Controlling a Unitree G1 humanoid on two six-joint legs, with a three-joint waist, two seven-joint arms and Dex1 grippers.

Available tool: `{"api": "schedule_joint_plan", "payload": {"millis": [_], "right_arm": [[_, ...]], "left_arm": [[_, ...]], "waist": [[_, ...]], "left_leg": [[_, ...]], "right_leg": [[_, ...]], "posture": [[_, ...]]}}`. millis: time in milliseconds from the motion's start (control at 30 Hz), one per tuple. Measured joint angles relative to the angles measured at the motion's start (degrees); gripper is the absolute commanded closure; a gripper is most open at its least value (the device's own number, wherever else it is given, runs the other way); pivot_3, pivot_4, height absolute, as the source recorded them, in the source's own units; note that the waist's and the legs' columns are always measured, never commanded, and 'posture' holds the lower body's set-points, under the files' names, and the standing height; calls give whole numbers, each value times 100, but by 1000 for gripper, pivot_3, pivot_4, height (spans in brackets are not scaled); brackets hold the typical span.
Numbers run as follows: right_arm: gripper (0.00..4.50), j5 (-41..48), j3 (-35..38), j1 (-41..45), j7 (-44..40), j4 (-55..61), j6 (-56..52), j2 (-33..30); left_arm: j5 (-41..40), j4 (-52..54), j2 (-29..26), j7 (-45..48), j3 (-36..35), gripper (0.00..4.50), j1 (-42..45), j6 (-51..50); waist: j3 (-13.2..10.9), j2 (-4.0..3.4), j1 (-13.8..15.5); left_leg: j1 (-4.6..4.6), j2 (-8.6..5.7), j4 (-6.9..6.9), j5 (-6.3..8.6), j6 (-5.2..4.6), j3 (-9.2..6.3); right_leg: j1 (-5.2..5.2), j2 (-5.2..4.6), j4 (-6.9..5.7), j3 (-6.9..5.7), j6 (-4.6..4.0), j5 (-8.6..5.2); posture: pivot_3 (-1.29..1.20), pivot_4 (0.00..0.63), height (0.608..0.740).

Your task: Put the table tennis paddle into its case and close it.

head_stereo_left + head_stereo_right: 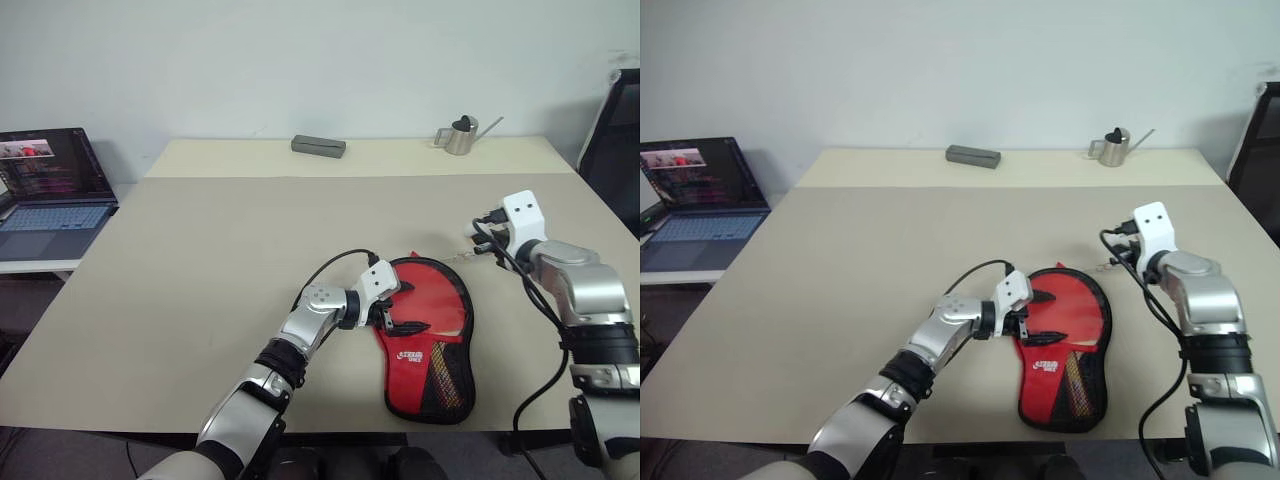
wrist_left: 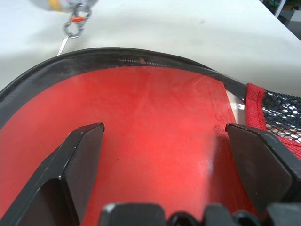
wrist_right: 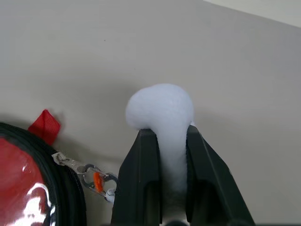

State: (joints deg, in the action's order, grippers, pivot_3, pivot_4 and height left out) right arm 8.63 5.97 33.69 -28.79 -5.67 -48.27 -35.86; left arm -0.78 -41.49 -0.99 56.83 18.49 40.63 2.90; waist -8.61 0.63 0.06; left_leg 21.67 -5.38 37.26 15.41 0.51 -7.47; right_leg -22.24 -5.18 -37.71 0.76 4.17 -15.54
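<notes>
One case (image 1: 428, 340) sat flat on the beige surface (image 1: 200, 260), near the front edge and a bit right of centre. It was black-edged with a red panel and a mesh pocket at the near end. Couldn't really tell the paddle apart from the case, the red all blended together.

The left gripper (image 1: 398, 312) was over the case's left side, jaws spread wide with nothing between them, black fingers (image 2: 80, 160) hovering right over the glossy red panel.

The right gripper (image 3: 164, 155) was off to the case's far right, jaws clamped on the white fluffy pompom (image 3: 162, 113), which hooks to the case's zip by a small metal clip (image 3: 91, 176).

Further out: a grey rectangular box (image 1: 318, 146) and a little metal watering can (image 1: 462, 135) at the far edge, and an open laptop (image 1: 50, 195) off to the left.
</notes>
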Motion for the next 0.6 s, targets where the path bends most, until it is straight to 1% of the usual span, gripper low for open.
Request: {"api": "schedule_joint_plan", "payload": {"millis": [267, 433, 600], "right_arm": [[4323, 724, 619, -1153, -408, 1703, -1243, -697], [4323, 975, 902, -1869, -594, 2104, -1515, -1003], [4323, 1277, 1146, -2361, -811, 2447, -1686, -1264]], "left_arm": [[71, -176, 140, -28, 2, 0, 99, 28], [101, -200, 180, -24, 2, 0, 100, 45], [122, -213, 226, -23, 2, 0, 101, 49]], "waist": [[0, 2, 105], [0, 5, 135], [-3, 11, 141]], "left_leg": [[5, -2, 3, 2, -7, -4], [5, -1, 3, 3, -7, -4], [5, -1, 3, 3, -8, -5]], "right_leg": [[7, -4, 8, -11, 2, -1], [10, -5, 11, -14, 4, -2], [15, -6, 16, -18, 5, -2]], "posture": [[0, 150, 740], [0, 150, 740], [0, 150, 740]]}}
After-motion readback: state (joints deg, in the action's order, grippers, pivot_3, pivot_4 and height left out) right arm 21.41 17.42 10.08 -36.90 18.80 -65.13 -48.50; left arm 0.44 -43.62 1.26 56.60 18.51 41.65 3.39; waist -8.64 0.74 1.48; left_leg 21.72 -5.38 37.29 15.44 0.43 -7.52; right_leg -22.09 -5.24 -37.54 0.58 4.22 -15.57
